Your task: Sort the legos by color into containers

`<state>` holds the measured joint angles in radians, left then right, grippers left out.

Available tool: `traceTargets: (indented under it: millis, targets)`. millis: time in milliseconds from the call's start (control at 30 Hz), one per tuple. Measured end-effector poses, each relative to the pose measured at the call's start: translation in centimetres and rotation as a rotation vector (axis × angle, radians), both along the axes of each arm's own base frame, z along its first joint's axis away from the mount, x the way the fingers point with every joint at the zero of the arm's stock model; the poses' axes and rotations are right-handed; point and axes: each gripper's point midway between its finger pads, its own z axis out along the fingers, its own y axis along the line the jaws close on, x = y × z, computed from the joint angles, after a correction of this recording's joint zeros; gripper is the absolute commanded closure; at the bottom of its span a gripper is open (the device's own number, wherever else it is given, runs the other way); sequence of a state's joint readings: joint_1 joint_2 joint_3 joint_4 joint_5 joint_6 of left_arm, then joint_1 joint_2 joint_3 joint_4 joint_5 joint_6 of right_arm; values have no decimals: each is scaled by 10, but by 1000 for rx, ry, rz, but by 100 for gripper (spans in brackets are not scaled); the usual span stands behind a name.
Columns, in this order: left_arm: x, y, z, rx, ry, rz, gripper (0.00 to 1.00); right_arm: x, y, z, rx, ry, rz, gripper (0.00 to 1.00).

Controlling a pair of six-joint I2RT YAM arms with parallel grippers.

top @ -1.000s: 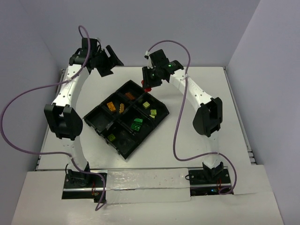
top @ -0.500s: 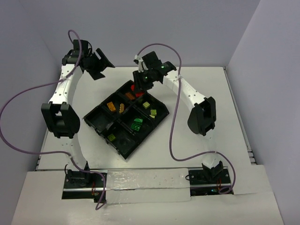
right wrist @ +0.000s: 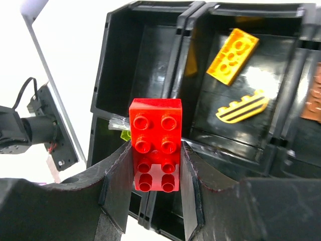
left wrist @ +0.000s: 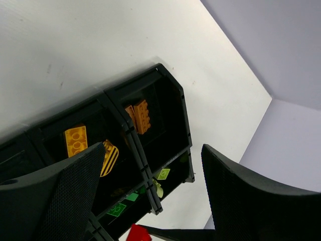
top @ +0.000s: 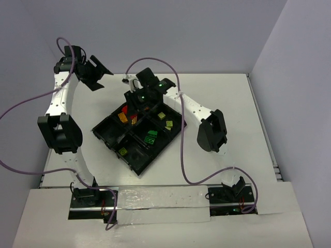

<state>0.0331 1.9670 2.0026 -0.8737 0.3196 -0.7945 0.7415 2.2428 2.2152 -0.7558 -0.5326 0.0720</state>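
My right gripper (top: 133, 105) is shut on a red brick (right wrist: 155, 143) and holds it above the black tray (top: 110, 133), over its back-left part. Below the brick in the right wrist view lie an empty compartment (right wrist: 134, 65) and one with a yellow brick (right wrist: 233, 54) and a striped yellow piece (right wrist: 243, 108). The top view shows the orange-yellow bricks (top: 123, 118), pale yellow-green bricks (top: 165, 119), green bricks (top: 151, 137) and a yellow-green one (top: 124, 151) in separate compartments. My left gripper (top: 96, 76) is open and empty, raised behind the tray's left side.
The left wrist view looks down on the tray (left wrist: 180, 110) with an orange brick (left wrist: 141, 116) in its corner compartment. White walls close in the back and right. The right arm's purple cable (top: 182, 155) hangs by the tray's right side.
My right gripper has carried the red brick left and forward, from right of the tray's back corner to above the tray. My left arm has swung further left.
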Motion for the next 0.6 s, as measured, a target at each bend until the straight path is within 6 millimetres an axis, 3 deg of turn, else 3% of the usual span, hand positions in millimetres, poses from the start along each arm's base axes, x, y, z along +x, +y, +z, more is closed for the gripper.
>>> traceTargets:
  millis: [133, 300, 600]
  targets:
    - [-2, 10, 0, -7, 14, 25, 15, -3, 9, -12, 8, 28, 21, 100]
    - [-6, 8, -1, -27, 34, 18, 14, -8, 18, -24, 6, 42, 35, 100]
    - [-7, 17, 1, -55, 37, 27, 14, -30, 56, -6, 78, 2, 94, 99]
